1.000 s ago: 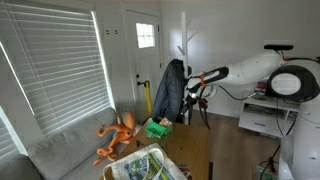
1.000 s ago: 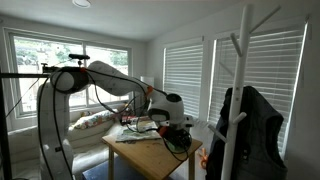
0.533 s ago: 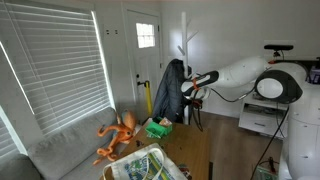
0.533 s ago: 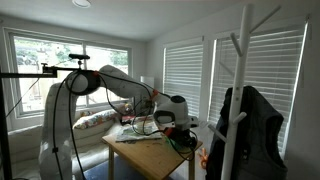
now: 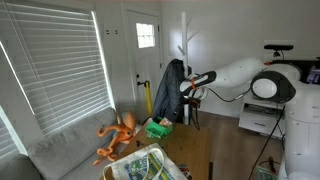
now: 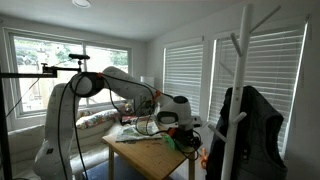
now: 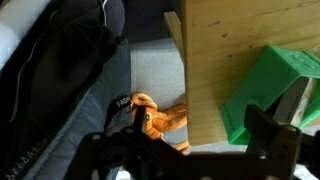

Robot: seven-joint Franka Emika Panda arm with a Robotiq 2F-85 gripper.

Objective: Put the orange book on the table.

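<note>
I hover the black gripper (image 7: 195, 138), jaws wide and empty, over the long brown wooden table (image 7: 215, 60), probably to reach the orange book.

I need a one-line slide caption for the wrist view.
Open claw over the edge of the wooden table; a green object on it, an orange object on grey beside.

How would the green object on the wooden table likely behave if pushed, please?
The green object looks blocky with crisp edges, so probably stiff, not floppy. It lies flat on the table, so it would likely slide rather than roll. It sits near the table's edge, so a push that way might drop it.
</note>
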